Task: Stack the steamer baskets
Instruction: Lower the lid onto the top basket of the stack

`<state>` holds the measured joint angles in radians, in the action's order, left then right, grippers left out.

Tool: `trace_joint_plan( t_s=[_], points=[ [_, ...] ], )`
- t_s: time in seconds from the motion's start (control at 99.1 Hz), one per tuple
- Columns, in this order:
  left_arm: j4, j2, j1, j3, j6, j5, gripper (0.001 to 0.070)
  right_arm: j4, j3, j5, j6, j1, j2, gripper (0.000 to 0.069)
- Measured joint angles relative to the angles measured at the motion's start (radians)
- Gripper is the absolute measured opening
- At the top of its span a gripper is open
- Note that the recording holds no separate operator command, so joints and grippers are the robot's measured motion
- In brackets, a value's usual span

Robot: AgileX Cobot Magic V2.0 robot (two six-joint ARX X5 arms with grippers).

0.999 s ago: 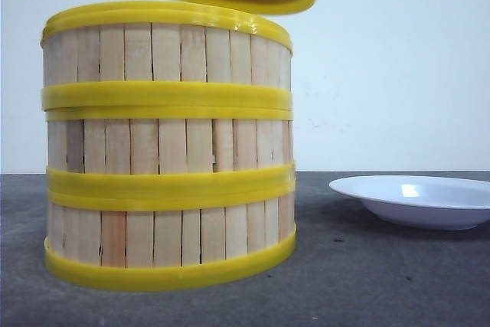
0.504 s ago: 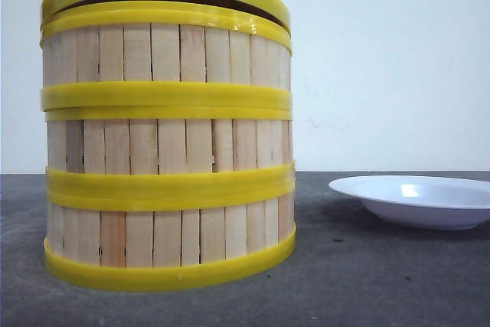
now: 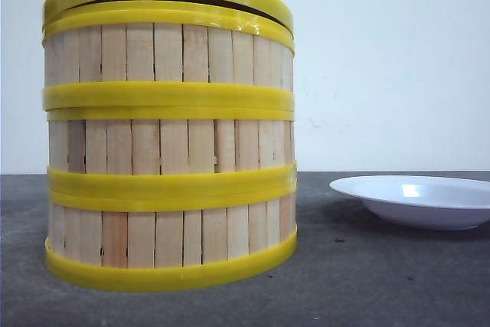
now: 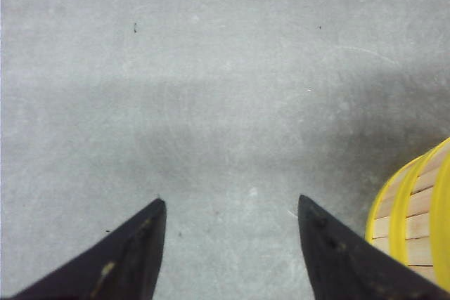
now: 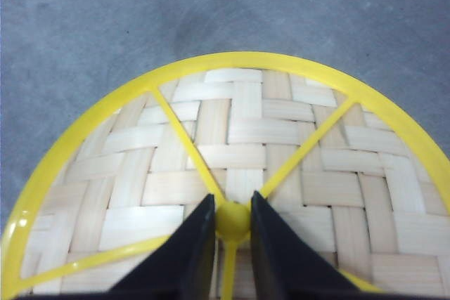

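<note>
Right claw [image 5: 232,226] pinches the lid [image 5: 232,166] knob atop 3 upright stacked steamer baskets [image 3: 168,135]; left claw [image 4: 230,209] spread.

3 steamer baskets [image 3: 168,143], 1 lid [image 5: 239,159], 1 plate [image 3: 413,201].

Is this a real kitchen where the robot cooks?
Probably not. It looks more like a practice bench: a bare grey table against a plain white wall, holding only stacked steamer baskets, their woven lid and an empty white plate. No stove or food shows.
</note>
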<state>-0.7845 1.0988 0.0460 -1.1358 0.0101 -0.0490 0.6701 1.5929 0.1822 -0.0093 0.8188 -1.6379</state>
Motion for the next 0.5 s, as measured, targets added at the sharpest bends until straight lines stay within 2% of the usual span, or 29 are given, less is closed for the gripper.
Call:
trace_joint_plan(
  t_s=[0.504],
  points=[
    [0.005, 0.000, 0.000, 0.000, 0.000, 0.000, 0.0356, 0.049, 0.030, -0.003, -0.003, 0.005, 0.000, 0.0054]
  ],
)
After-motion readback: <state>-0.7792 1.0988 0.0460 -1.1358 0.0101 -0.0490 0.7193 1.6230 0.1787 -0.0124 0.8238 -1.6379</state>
